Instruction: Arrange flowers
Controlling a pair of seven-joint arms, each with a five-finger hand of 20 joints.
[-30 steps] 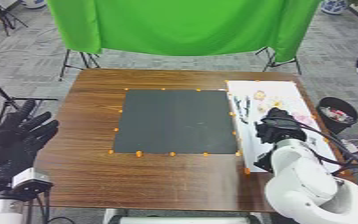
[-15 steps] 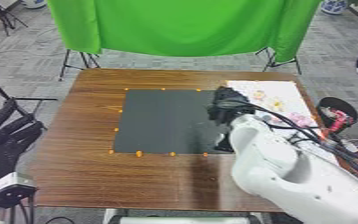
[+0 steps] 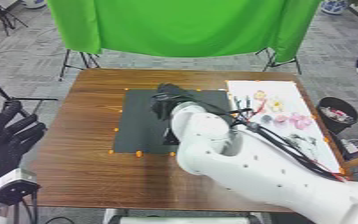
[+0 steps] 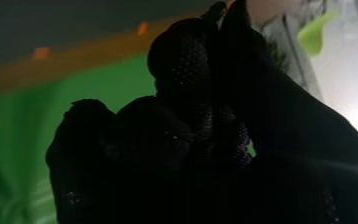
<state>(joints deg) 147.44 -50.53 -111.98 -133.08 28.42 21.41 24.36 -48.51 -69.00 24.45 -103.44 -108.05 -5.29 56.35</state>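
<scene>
- One brown wooden worktop point(image 3: 91, 105) carries two flat pieces: a dark grey rectangular mat point(image 3: 138, 125) left of its middle, and a long white sheet point(image 3: 282, 89) along its right edge.
- On the sheet lie the artificial-looking flowers. One small pale-orange flower point(image 3: 260, 95) is near the sheet's far edge, and one pale-yellow flower point(image 3: 276, 106) lies just nearer the robot.
- At least two pink flowers point(image 3: 300, 120) lie side by side around the sheet's middle; whether there are more I cannot tell.
- At least two slender dark pieces point(image 3: 246, 103) lie by the sheet's left edge, towards its far end. One patch of thin grey-green sprigs point(image 3: 307, 142) is nearer the robot than the pink flowers; its pieces are too fine to count.
- The right robot hand point(image 3: 168, 97), in a black glove, is above the mat, towards the mat's far edge. It is nearly closed; I cannot tell whether it has hold of anything.
- The left robot hand point(image 3: 2, 145), gloved likewise, is beside the worktop's left edge, fingers straight and spread, holding nothing.
- Small orange blobs point(image 3: 139, 153) edge the mat: three on its left, at least two on its near edge, at least two on its far edge.
- One green cloth point(image 3: 189, 25) hangs beyond the worktop's far edge.
- One black bin point(image 3: 326, 107) with some contents stands outside the right edge.
</scene>
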